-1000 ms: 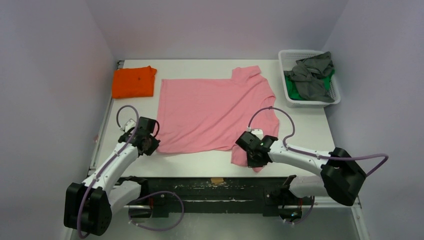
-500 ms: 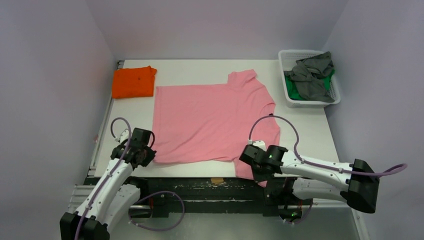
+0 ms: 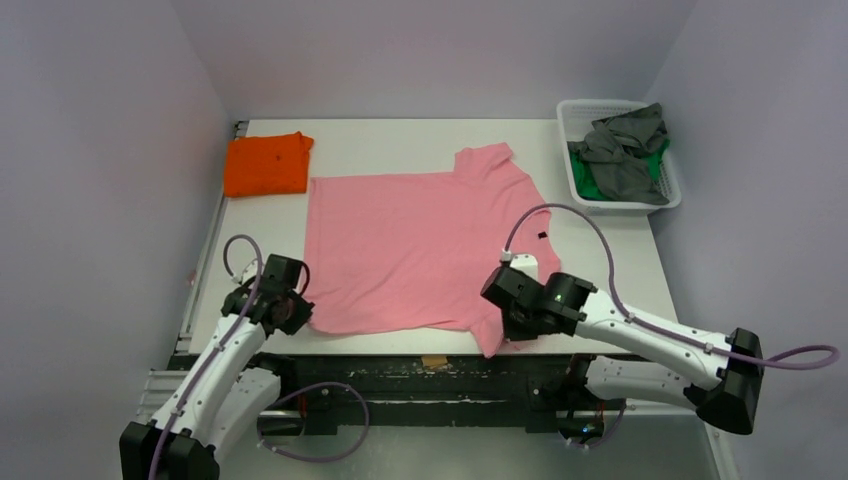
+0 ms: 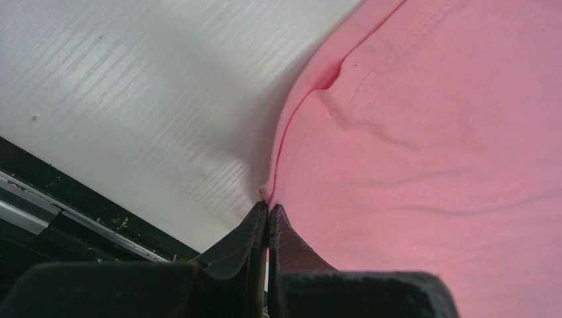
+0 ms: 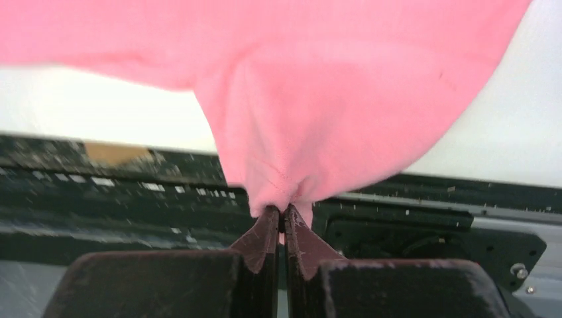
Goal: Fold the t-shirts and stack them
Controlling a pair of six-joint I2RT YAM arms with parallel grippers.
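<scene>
A light pink t-shirt (image 3: 410, 240) lies spread flat across the middle of the table. My left gripper (image 3: 300, 315) is shut on its near left hem corner (image 4: 268, 192), close to the table's front edge. My right gripper (image 3: 500, 335) is shut on the near right sleeve, and that pinched cloth (image 5: 285, 199) hangs out over the dark front rail. A folded bright orange t-shirt (image 3: 265, 163) rests at the far left. Grey t-shirts (image 3: 625, 150) and a green one (image 3: 595, 185) lie crumpled in a basket.
The white basket (image 3: 680, 195) stands at the far right of the table. The black front rail (image 3: 430, 365) runs along the near edge below both grippers. Purple walls close in on the left, back and right.
Both grippers have drawn the pink t-shirt toward the near edge and slightly left. The right gripper closed on the sleeve and now holds it over the front rail.
</scene>
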